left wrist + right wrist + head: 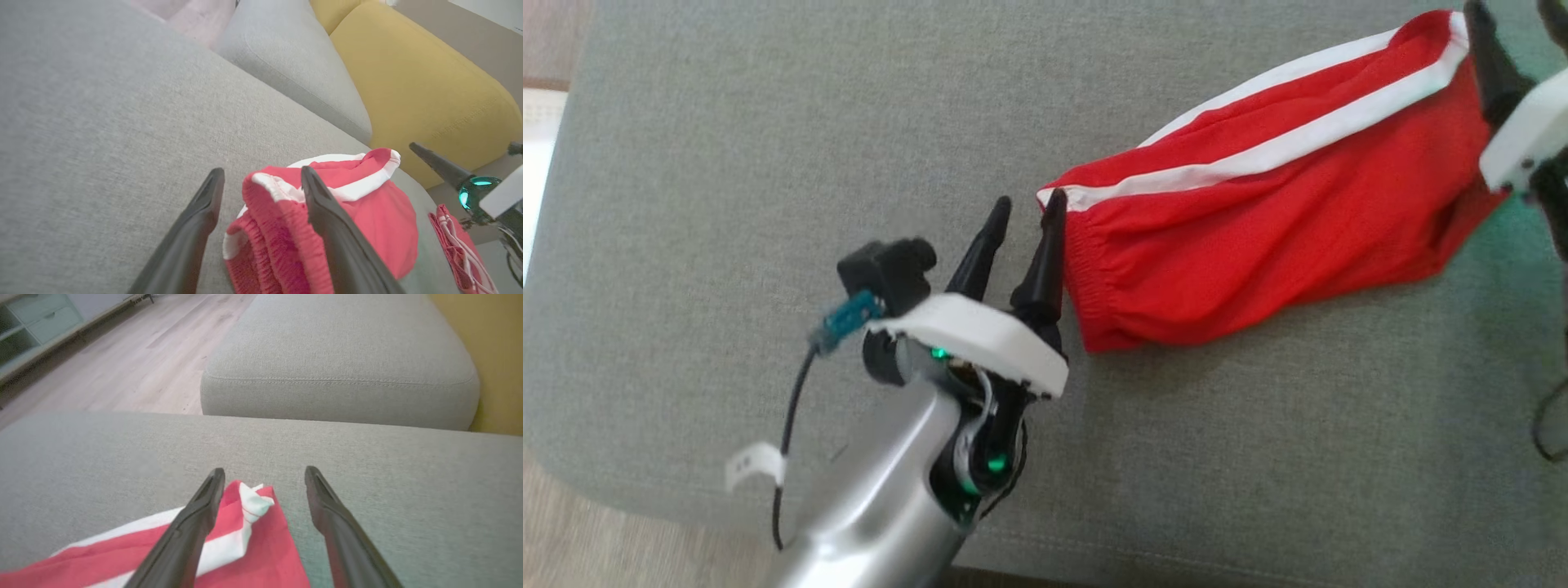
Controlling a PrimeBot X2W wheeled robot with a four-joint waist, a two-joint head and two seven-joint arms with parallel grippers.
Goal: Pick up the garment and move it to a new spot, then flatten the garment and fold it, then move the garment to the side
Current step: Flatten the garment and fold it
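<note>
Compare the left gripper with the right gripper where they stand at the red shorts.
The left gripper stands at the gathered elastic waistband of the red shorts. The right gripper stands at the opposite leg-hem end. One left finger overlaps the waistband corner in the head view. The hem corner lies between the right fingers, close to one. Both are open and grip nothing.

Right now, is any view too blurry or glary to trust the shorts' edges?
Head view: the red shorts are sharp, evenly lit, with a soft shadow beneath and a green glow tinting the cushion at the right edge. Left wrist view: the waistband, close to the lens, looks soft. Right wrist view: the hem corner is clear, no glare.
</note>
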